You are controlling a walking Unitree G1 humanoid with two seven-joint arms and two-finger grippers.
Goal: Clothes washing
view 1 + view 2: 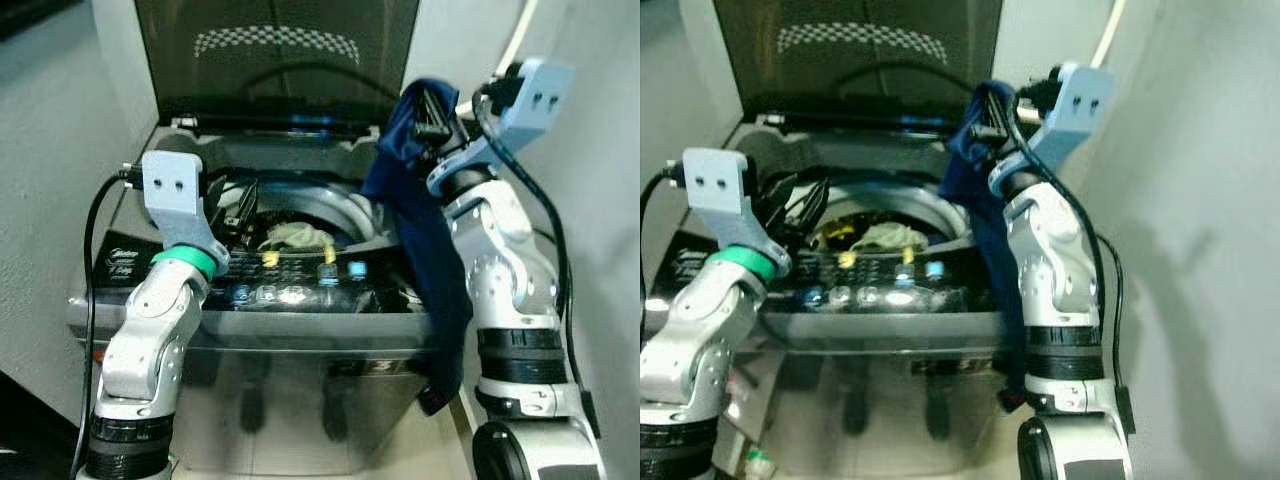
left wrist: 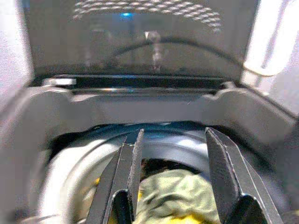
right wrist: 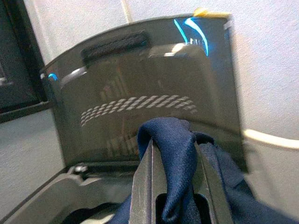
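Right gripper (image 1: 432, 118) raised, pinching navy garment (image 1: 425, 240) (left gripper (image 2: 172, 182) spread).

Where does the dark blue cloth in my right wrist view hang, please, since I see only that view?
Observer: The dark blue cloth, clamped in the right gripper, drapes down outside the right front corner of the top-loading washing machine, not into the drum.
Operator: Is anything already in the drum?
Observer: Yes, a pale green crumpled garment lies inside it.
Operator: And where is the other arm?
Observer: The left gripper is open, over the drum's left side, above that green garment.
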